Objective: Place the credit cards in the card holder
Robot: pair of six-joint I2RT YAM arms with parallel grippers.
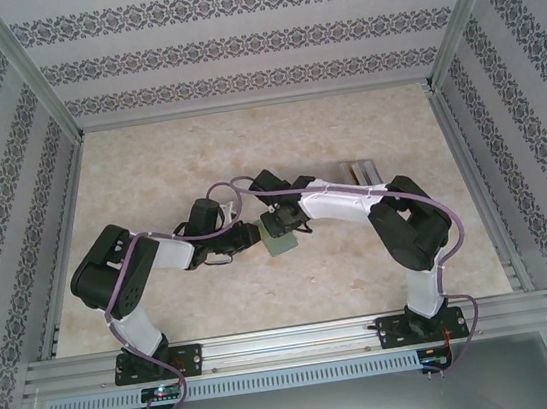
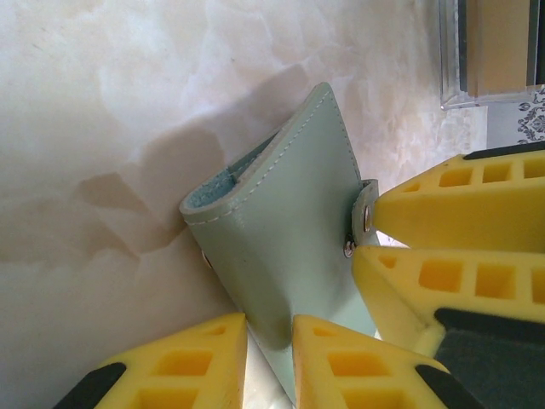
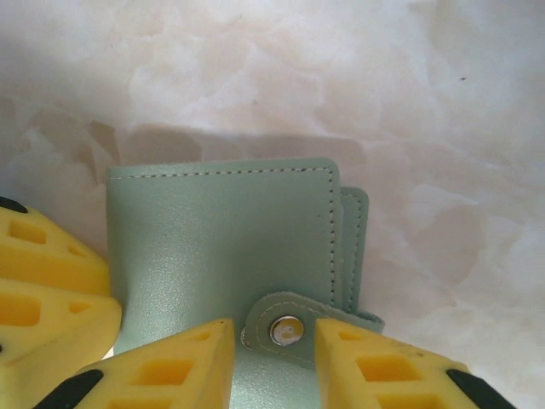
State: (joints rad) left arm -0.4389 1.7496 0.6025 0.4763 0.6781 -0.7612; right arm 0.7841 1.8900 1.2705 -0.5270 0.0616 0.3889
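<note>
Far half of table [image 1: 245,138] bare: wide passage left to right. Clear rack [image 1: 360,170] stands right of centre, just beyond right arm [image 1: 408,227]; blocks approach there. Centre crowded: left gripper [image 1: 247,236] and right gripper [image 1: 281,221] both at card holder [image 1: 280,241], fingers against its edges, hardly any gap between them. Left arm [image 1: 121,275] fills near-left, right arm near-right. Bare strip near centre between arm bases, bounded by rail [image 1: 292,341]. Patterned walls [image 1: 233,48] close left, far, right.
</note>
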